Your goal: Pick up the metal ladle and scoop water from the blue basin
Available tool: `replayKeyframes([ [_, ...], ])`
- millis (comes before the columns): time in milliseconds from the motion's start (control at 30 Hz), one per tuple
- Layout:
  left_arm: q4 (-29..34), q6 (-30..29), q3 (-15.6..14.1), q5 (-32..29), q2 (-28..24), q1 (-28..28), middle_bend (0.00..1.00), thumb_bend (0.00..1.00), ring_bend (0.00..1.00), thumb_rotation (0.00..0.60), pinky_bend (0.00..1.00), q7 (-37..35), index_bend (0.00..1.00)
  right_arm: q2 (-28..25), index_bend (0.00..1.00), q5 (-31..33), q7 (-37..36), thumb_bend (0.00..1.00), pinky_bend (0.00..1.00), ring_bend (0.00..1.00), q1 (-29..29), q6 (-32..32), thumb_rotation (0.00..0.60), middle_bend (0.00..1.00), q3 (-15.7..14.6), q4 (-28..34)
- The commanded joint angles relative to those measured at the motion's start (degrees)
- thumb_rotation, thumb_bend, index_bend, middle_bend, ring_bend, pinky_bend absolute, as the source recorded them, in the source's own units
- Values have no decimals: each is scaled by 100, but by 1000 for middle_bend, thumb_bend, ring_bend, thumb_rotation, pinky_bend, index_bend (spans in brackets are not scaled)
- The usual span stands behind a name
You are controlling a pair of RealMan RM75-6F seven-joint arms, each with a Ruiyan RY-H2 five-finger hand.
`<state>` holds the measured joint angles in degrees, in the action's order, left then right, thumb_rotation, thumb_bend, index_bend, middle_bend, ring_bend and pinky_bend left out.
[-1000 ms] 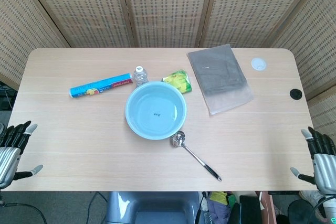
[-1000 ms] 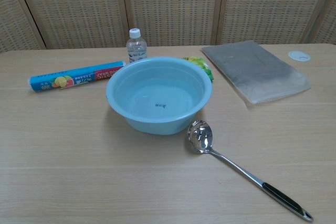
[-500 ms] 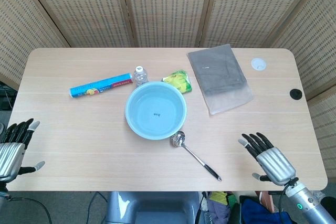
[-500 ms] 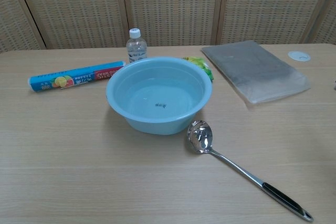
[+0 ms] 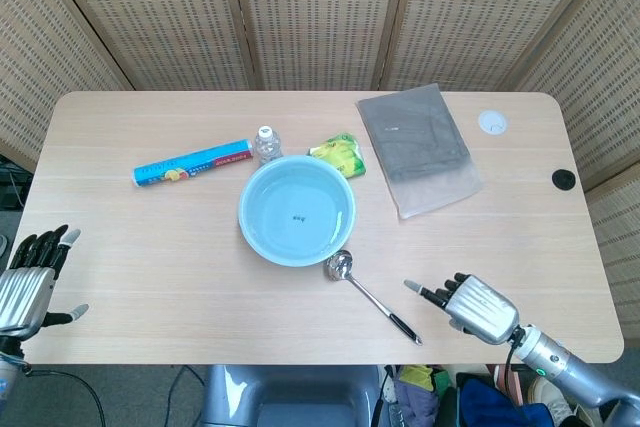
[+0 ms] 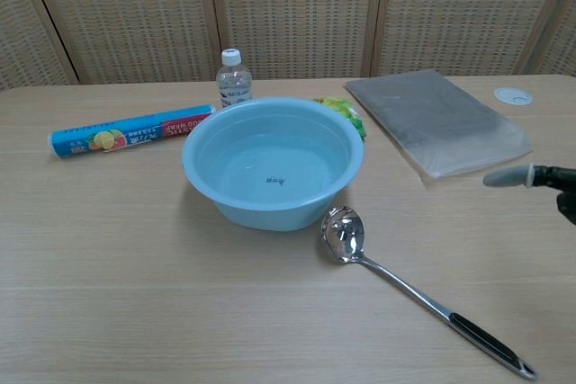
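Right hand now over the desk, near the ladle handle, fingers partly curled, only the index extended and pointing left toward it, holding nothing. A second ago sat off the desk's right edge; half a second ago already over the desk, fingers pointing up and to the left. So: reach toward the ladle under way, no contact yet, grasp not begun. Left hand at the desk's left edge, fingers apart, empty, barely shifted since earlier.

Ladle flat on the desk, unmoved: bowl just beside the near rim of the basin, black-tipped handle running toward the near right. Basin mid-desk, water inside. Judged: next comes closing on the black grip; thin handle lying flat likely awkward to get fingers under.

Behind the basin: bottle, blue roll, green packet. Grey bag at far right.

Head view shows both hands whole, and the gap between right fingertips and handle. Chest view shows only a right fingertip poking in from the right edge, clearly above the desk surface; left hand absent there. Chest view gives basin depth and ladle bowl detail better.
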<state>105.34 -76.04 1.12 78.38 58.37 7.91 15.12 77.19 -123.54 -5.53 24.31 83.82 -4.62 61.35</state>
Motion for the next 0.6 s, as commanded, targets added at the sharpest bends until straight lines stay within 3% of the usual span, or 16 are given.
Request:
replayKeyframes([
  [33,-10,27,11,-60,27,22,0,0,0,600,0,49,0,296,149,-405,-18,0,1000,875,386,198,600,889,-185,-398],
  [433,-44,95,23,-230,81,81,0,0,0,600,0,138,0,759,223,-706,573,0,1000,893,1276,-745,600,909,-388,-147],
  [533,-57,111,35,-271,63,92,0,0,0,600,0,92,0,732,288,-866,872,132,1000,893,1509,-1069,600,909,-524,-33],
  [600,-63,119,40,-289,54,98,0,0,0,600,0,72,0,691,327,-931,1048,321,1000,893,1587,-1180,600,910,-585,25],
])
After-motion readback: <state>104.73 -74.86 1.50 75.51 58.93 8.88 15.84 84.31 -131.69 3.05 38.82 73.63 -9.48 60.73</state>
